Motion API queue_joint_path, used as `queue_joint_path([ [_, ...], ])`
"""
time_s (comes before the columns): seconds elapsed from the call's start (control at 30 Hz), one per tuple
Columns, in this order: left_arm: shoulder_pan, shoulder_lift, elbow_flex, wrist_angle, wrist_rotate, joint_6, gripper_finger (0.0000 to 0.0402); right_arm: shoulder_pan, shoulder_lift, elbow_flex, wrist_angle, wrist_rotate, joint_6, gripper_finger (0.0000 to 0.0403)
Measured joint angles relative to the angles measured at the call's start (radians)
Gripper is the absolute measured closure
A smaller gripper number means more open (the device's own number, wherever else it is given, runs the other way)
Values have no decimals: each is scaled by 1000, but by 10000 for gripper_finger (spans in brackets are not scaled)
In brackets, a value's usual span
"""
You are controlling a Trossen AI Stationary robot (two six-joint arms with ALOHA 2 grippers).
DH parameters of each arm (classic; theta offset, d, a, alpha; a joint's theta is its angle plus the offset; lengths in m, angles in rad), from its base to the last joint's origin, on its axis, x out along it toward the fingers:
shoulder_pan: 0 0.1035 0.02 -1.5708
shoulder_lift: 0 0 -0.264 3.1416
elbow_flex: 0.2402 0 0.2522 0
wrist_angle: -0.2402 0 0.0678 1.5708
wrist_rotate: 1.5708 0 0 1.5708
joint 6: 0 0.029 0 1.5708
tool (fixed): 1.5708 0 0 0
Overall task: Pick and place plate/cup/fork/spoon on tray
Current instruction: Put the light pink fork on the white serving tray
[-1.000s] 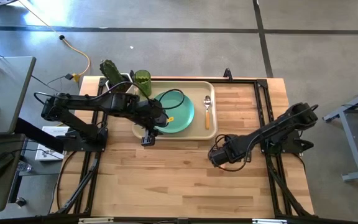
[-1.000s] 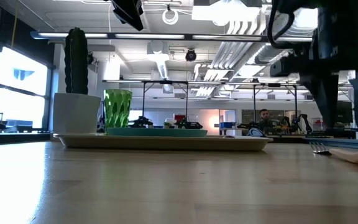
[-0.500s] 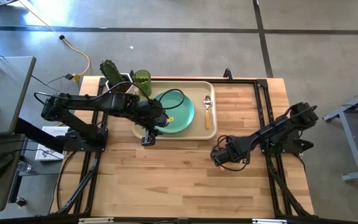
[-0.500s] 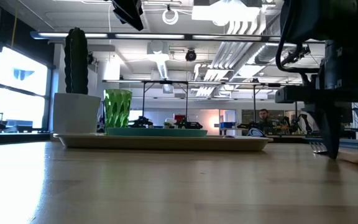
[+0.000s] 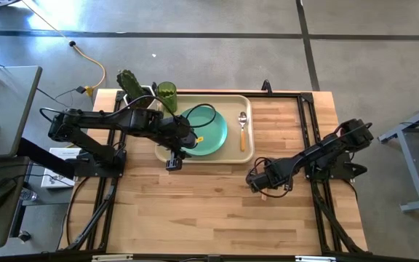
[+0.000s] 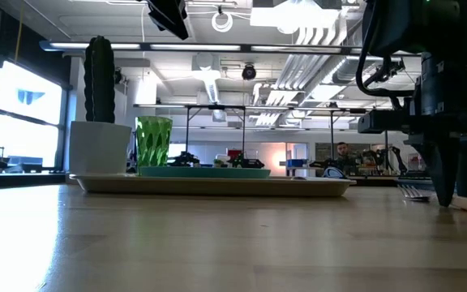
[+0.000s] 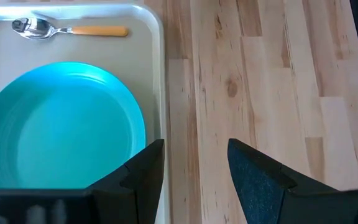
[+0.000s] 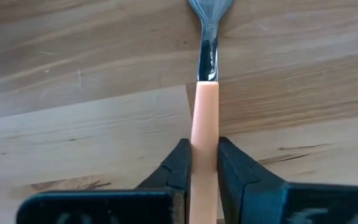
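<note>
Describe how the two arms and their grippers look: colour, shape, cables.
Both arms are black and jointed, with black cables looping along them. The left gripper has two dark, wedge-shaped fingers with a matte, grainy surface. The right gripper has similar dark fingers, narrow at the tips. No readable markings.

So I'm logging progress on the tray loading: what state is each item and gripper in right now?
plate: flat in the tray.
spoon: lying in the tray, beside the plate.
cup: upright at the tray's far left corner.
fork: on the table, handle between the jaws.
right gripper: shut on the fork's handle.
left gripper: open, empty, over the tray's near edge.
cactus pot: upright, next to the cup.
</note>
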Motion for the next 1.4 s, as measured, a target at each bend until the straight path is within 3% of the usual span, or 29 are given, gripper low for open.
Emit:
queue_joint_path([
  [0.43, 0, 0, 0, -1, -2, 26, 236, 0, -13, 66, -52, 73, -24, 375],
  [0.8, 0, 0, 0, -1, -2, 30, 236, -12, -15, 185, -50, 315, -58, 375],
  [1.1, 22, 0, 0, 0, -49, 37, 236, -114, -16, 292, -53, 418, -282, 375],
  [1.4, 102, 0, 0, 0, -99, 16, 236, -314, -17, 363, -52, 369, -575, 375],
])
